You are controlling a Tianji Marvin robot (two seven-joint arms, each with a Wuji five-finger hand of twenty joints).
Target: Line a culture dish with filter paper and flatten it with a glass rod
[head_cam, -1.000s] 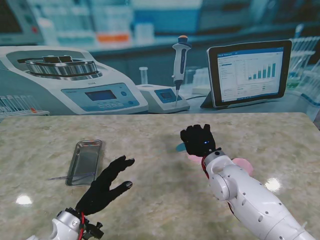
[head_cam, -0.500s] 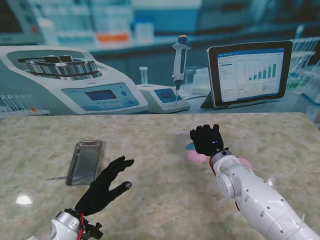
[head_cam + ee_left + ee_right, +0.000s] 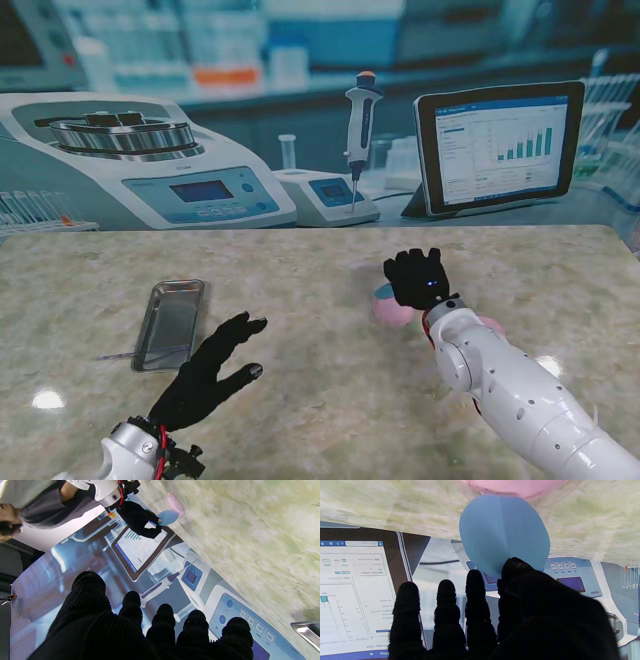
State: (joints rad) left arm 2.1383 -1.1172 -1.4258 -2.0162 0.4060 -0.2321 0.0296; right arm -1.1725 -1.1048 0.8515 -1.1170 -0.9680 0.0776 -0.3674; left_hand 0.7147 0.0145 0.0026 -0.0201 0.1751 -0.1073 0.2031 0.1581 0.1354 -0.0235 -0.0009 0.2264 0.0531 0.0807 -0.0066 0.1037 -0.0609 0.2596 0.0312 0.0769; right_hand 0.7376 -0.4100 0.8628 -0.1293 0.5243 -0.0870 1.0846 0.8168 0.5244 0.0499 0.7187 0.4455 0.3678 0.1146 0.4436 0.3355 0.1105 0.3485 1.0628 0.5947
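Blue filter paper [image 3: 503, 533] pinched in right robot hand [image 3: 417, 279], now farther right over pink dish [image 3: 392, 311]; left robot hand [image 3: 213, 371] splayed, unmoved.

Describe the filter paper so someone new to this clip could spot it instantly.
Start from the marble table and follow the white right arm to the right hand. The filter paper is the blue round sheet pinched there, raised off the table. The pink dishes beside it lie flat.

A lab bench: marble table [image 3: 320, 400]; printed backdrop of centrifuge [image 3: 130, 160], pipette [image 3: 358, 130], tablet [image 3: 497, 145].
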